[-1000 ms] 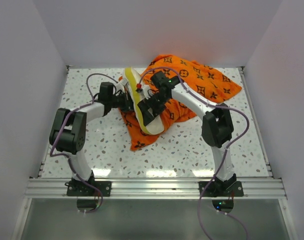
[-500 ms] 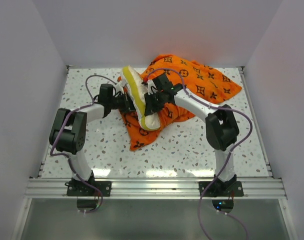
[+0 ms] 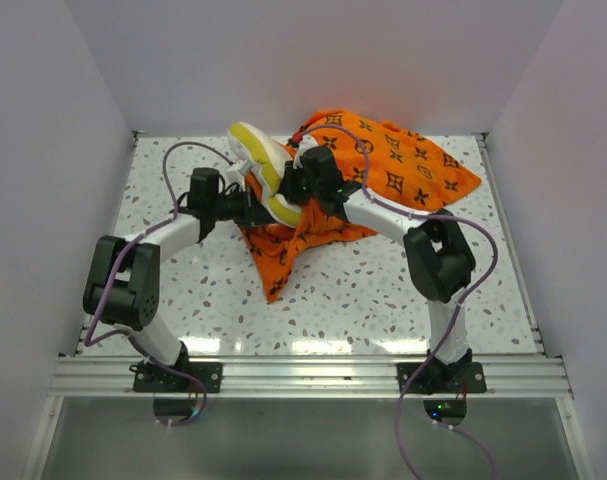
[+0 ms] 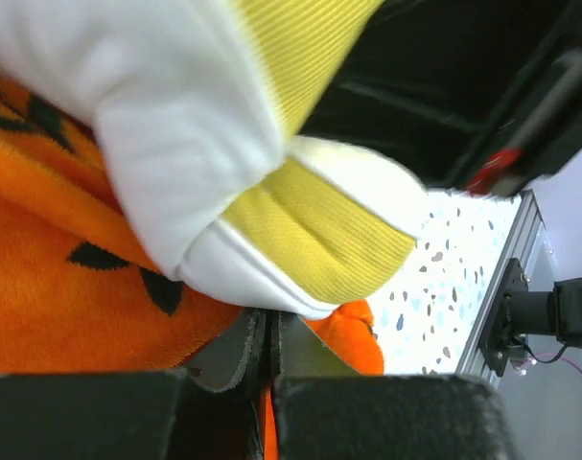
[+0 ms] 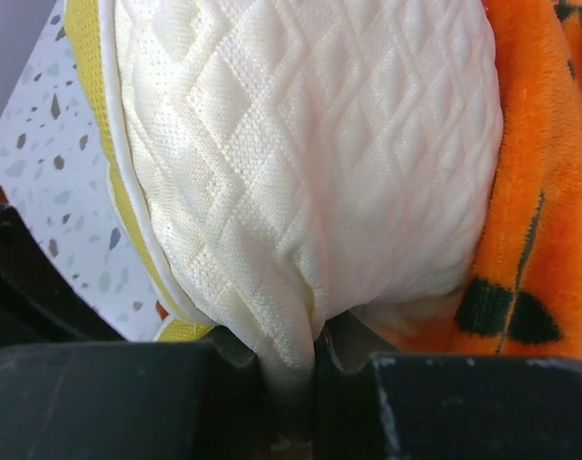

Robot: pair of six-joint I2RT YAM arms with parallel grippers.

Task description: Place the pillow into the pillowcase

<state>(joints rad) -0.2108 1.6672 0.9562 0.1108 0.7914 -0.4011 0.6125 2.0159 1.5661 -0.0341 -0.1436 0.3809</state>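
My right fingers [image 5: 353,353] pinching pillow [image 3: 258,160] fold; left fingers [image 4: 225,353] clamping pillowcase [image 3: 403,170] edge. Pillow apparently sitting outside it; I am judging insertion not yet done.

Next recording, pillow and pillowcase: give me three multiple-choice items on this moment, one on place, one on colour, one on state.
1. Where is the pillow?
A) flat on bare table by the arm bases
B) between the two wrists, against the pillowcase
C) fully inside the case

2. The band along the pillow's edge is:
A) yellow
B) blue
C) green

3. The right jaws are:
A) wide open
B) shut on a cable
C) shut on pillow fabric

Answers:
1 B, the top view shows it between the wrists, on orange cloth.
2 A, a yellow strip shows in every view.
3 C, the right wrist view shows cream fabric pinched between them.
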